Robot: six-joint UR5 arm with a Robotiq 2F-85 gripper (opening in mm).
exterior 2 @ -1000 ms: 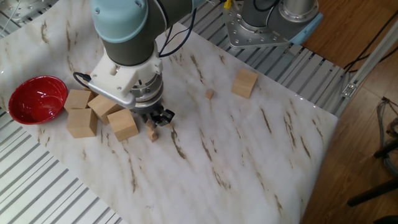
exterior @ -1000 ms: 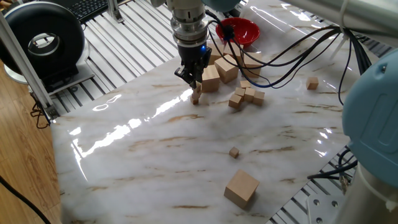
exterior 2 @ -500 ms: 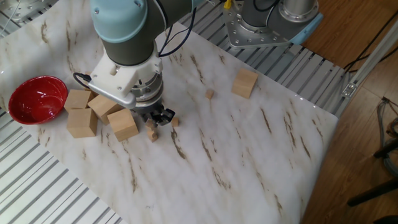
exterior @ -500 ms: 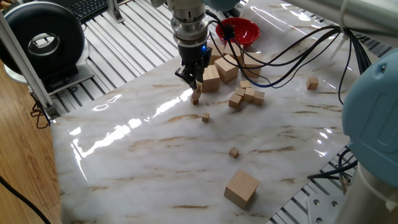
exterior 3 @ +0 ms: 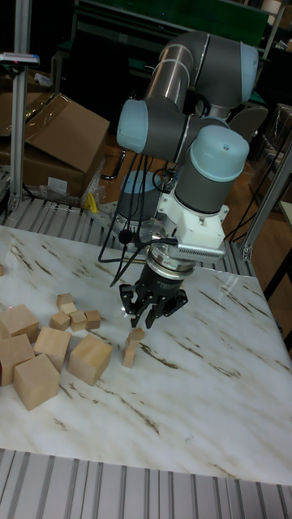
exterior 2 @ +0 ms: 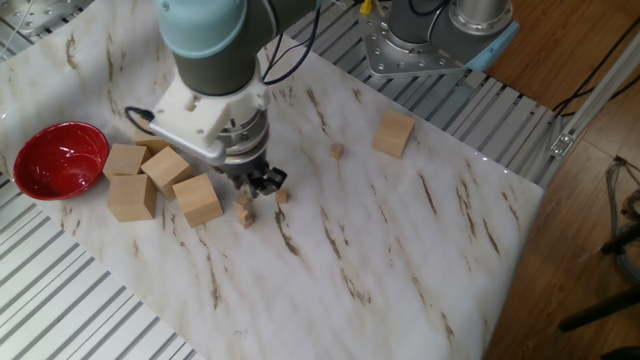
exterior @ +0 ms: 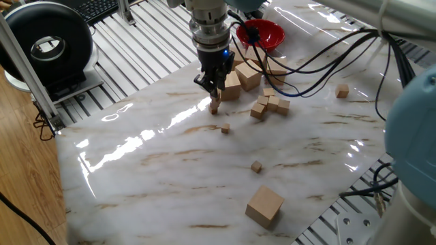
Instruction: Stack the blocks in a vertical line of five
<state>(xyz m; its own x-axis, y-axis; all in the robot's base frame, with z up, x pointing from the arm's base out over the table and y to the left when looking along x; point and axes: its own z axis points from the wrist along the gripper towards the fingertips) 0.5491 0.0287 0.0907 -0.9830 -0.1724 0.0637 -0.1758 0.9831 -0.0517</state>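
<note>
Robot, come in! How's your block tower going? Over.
Gripper looks open, just above the stack. Stack short and crooked, not yet five high. One loose block lying on the table beside it.

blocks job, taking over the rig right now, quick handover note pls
hand: just above the stack, open or shut unclear.
stack: short, seemingly about three blocks, clearly under five.
loose block lies on the table beside the stack; second loose block farther out.
done: stack started. left: add blocks until there are five in a vertical line.
</note>
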